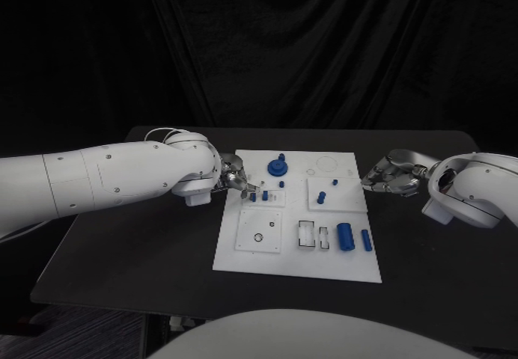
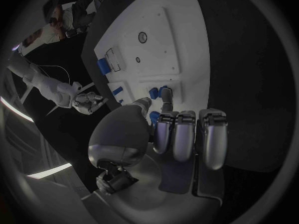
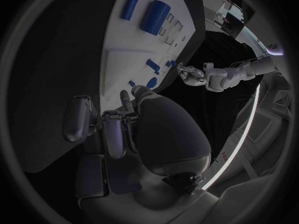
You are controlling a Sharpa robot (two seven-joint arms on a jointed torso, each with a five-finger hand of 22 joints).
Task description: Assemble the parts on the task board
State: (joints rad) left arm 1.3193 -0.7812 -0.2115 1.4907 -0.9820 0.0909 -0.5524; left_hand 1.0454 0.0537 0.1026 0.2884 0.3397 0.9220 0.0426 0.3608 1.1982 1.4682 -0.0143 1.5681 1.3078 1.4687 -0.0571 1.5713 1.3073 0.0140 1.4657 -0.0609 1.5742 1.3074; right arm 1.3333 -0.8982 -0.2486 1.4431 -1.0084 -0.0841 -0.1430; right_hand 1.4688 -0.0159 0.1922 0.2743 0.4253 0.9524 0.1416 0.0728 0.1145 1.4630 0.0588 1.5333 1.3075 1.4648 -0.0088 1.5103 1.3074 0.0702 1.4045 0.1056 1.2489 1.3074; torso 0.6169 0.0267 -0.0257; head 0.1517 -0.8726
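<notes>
The white task board point(image 1: 243, 254) lies mid-table. On it are a blue knobbed gear point(image 1: 278, 165), small pegs point(image 1: 322, 197), a thick cylinder point(image 1: 346, 235) and a slim one point(image 1: 366, 239). My left hand point(image 1: 236, 182) is at the board's left edge. Its thumb point(image 2: 140, 103) and one finger reach to two upright pegs point(image 2: 163, 91) while the other fingers point(image 2: 187, 134) curl in. Whether it pinches a peg is hidden. My right hand point(image 1: 391, 178) hovers just off the board's right edge, fingers point(image 3: 106, 129) curled with nothing seen in them.
The black table point(image 1: 141, 247) extends bare on both sides of the board. Rectangular slots point(image 1: 307, 234) and a round hole point(image 1: 257, 238) sit in the board's near half. My left forearm point(image 1: 97, 179) crosses the table's left part.
</notes>
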